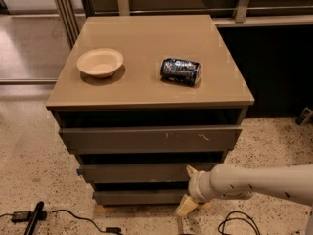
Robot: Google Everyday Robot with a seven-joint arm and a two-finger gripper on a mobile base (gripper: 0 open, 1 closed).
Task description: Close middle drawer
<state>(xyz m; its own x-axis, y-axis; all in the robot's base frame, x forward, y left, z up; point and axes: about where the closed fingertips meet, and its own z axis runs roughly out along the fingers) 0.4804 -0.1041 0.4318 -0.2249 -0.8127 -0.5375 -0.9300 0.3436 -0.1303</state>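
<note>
The middle drawer (137, 173) is the plain grey-brown front below the scratched top drawer front (151, 138). It stands out a little from the cabinet, with a dark gap above it. My gripper (188, 189) is at the drawer's right end, low at the front of the cabinet, on a white arm coming in from the right. It is open. Its upper finger (191, 171) touches the drawer front's right end. Its lower finger (185, 207) hangs near the bottom drawer (139, 197).
On the tan cabinet top (146, 38) are a pale paper bowl (100, 62) at the left and a dark can (181, 71) lying on its side at the right. Cables (73, 217) lie on the speckled floor. A rail and dark panel stand behind.
</note>
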